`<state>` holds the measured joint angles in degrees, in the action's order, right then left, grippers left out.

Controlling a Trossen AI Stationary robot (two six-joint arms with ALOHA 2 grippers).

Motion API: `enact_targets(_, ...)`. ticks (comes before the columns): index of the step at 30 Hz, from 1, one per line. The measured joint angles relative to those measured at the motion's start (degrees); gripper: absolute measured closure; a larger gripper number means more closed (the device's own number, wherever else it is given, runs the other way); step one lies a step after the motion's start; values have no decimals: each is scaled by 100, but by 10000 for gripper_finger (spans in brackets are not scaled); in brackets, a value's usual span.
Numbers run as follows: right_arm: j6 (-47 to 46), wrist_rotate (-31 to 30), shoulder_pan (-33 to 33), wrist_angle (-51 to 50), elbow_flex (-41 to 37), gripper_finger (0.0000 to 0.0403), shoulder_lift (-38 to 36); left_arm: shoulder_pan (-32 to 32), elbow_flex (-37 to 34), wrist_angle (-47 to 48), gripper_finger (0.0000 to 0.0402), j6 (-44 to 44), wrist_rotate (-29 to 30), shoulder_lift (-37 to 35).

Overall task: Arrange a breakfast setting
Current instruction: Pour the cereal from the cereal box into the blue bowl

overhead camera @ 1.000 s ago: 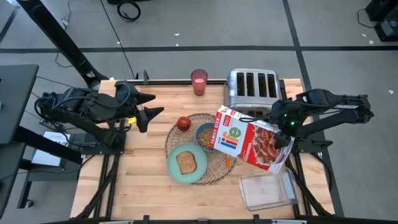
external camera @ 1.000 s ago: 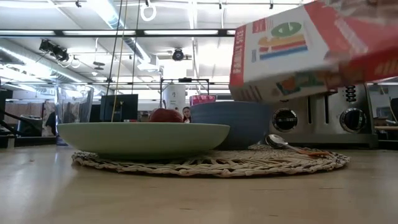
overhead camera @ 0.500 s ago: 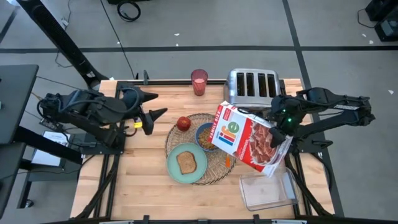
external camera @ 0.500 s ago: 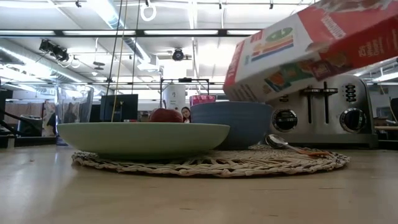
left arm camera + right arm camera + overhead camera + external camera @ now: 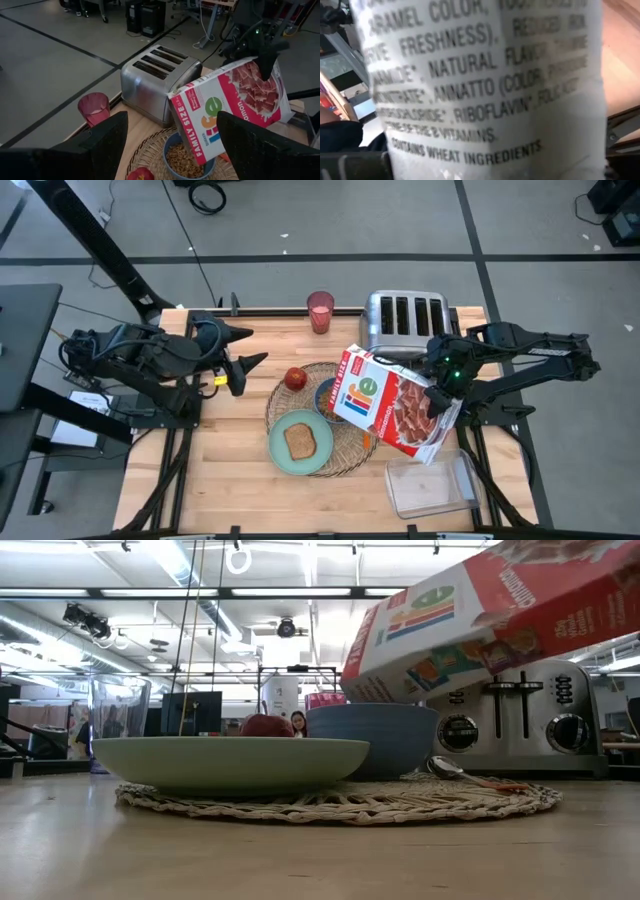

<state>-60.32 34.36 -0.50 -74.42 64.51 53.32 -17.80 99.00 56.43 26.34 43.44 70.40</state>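
Note:
A round wicker placemat (image 5: 350,448) carries a teal plate (image 5: 283,458) with a toast slice (image 5: 300,441), a blue bowl (image 5: 186,161) holding cereal, a red apple (image 5: 295,377) and an orange-handled spoon (image 5: 368,439). A pink cup (image 5: 320,311) stands at the far edge. My right gripper (image 5: 447,383) is shut on a red and white cereal box (image 5: 390,406), which is tilted above the bowl. My left gripper (image 5: 256,346) is open and empty, left of the apple. My right gripper holds the cereal box near its closed bottom end (image 5: 257,75), coming from the table's right. One finger (image 5: 265,60) lies on the printed front face; the other is hidden behind the box. The box is lifted clear and tilted, its top end (image 5: 182,125) low over the bowl.
A silver four-slot toaster (image 5: 404,319) stands at the far edge, right behind the box. A clear plastic container (image 5: 430,486) lies at the near right. Bare wood lies at the near left of the table.
My right gripper has carried the cereal box toward the table's left, over the bowl. The box has tipped further, so its top end now sits lower above the bowl.

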Motion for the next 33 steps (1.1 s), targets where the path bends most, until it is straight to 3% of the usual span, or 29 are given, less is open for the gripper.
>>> enact_targets(21,-815,283,-238,523,0,171,225,-4,0,46,93,-198,42,-71)
enact_targets(33,23,159,-93,448,0,171,194,-9,0,46,93,-63,35,-71)
